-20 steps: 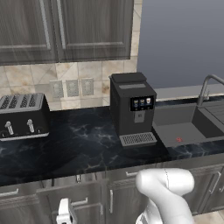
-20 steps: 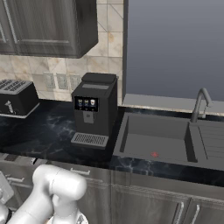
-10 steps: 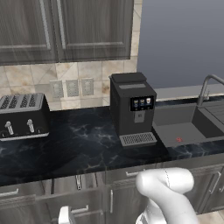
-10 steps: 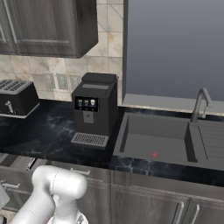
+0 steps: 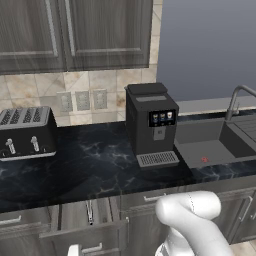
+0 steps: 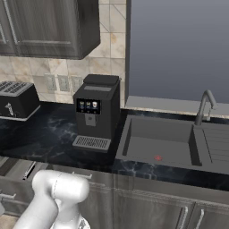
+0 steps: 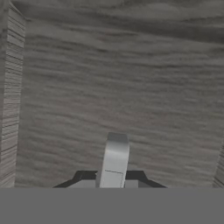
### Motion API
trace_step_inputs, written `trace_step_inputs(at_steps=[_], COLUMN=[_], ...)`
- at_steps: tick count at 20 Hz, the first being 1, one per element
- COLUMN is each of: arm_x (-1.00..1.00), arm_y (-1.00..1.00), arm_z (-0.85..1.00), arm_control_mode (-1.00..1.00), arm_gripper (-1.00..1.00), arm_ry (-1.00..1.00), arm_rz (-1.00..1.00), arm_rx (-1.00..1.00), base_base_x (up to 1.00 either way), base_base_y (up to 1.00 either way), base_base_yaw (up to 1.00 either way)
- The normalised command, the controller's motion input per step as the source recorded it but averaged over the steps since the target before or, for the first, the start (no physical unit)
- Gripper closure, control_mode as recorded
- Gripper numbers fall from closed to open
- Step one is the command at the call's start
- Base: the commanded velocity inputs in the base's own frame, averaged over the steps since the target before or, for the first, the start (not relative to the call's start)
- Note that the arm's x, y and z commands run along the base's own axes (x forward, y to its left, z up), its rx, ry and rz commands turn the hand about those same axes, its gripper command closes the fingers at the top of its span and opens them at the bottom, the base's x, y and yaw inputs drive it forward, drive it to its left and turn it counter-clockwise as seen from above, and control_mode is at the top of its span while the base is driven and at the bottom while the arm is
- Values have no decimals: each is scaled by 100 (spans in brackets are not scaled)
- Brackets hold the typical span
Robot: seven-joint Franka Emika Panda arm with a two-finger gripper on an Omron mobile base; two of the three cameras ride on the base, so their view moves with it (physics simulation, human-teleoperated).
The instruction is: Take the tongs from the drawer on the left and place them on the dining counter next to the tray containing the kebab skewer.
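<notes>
Below the counter, left of the coffee machine (image 5: 151, 125), the drawer (image 5: 85, 237) stands partly open with the tongs (image 5: 90, 212) lying inside. The gripper (image 7: 113, 183) is clamped on the drawer's silver handle (image 7: 114, 157). Pulling off-line could slip the grip, leaving the tongs unreachable.

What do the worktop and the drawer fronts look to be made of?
The worktop looks like polished black marble: pale veins and a soft sheen. The drawer fronts look like dark grey stained wood, matte, with visible grain, though it may be laminate.
</notes>
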Motion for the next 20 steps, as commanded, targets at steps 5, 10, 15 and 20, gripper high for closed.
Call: trace_step_inputs(at_steps=[5, 10, 15, 20], arm_x=[-30, -16, 0, 0], arm_y=[0, 0, 0, 0], arm_z=[0, 0, 0, 0], arm_control_mode=[-100, -100, -100, -100], arm_gripper=[100, 100, -100, -100], arm_ry=[3, 2, 0, 0], arm_rz=[0, 0, 0, 0], arm_rx=[0, 0, 0, 0], base_base_x=[0, 0, 0, 0], base_base_y=[0, 0, 0, 0], base_base_yaw=[0, 0, 0, 0])
